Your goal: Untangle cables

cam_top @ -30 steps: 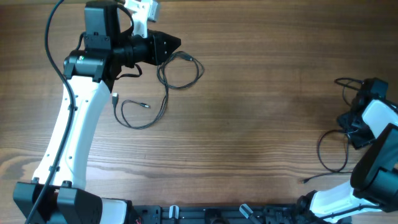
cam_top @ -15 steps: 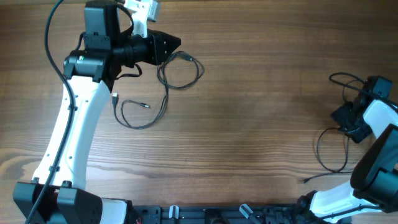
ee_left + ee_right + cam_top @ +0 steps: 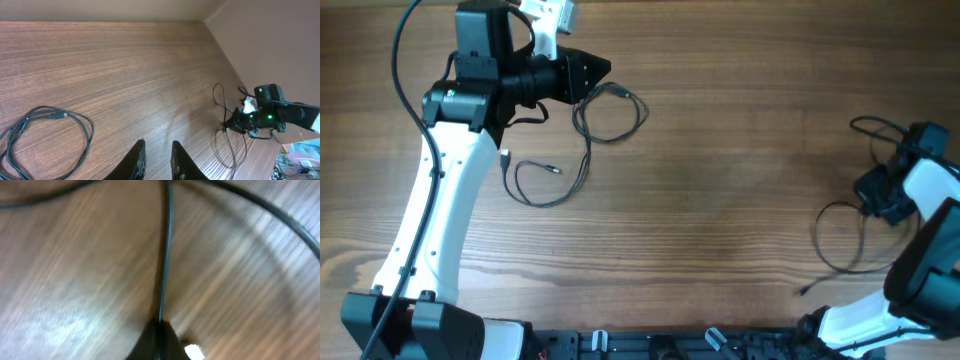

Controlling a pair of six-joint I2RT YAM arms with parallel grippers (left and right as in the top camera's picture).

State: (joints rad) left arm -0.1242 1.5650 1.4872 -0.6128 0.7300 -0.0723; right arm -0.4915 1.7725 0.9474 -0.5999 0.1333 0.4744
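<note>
My right fingers [image 3: 150, 347] are closed on a thin black cable [image 3: 165, 255]. In the wrist view the cord runs straight down into the pinch, very near the bench [image 3: 720, 200]. From above, this cable makes one loose loop on the bench just in front of the fingers. Its free end points toward the front edge, and another strand arcs behind the fingers at the far right.

My left fingers [image 3: 136, 157] stand a little apart with nothing between them. They hover a little left of the middle, just beside the second bunch of cables [image 3: 610, 125]. That bunch lies as one round loop close to the fingers and one smaller loop nearer the base of my left arm [image 3: 440, 200], with small plug ends showing. Two strands side by side join the two loops. I cannot tell from here whether they only cross them or are really knotted.

I judge that the separating step is mostly done, because the two groups lie well apart across the bench. The step in hand is drawing out the right cable. The next move calls for a slow, low pull so that its loop opens without catching the strand behind. After that I should lay it flat and release it. The left fingers must then close on one strand of their bunch, not on two together.
</note>
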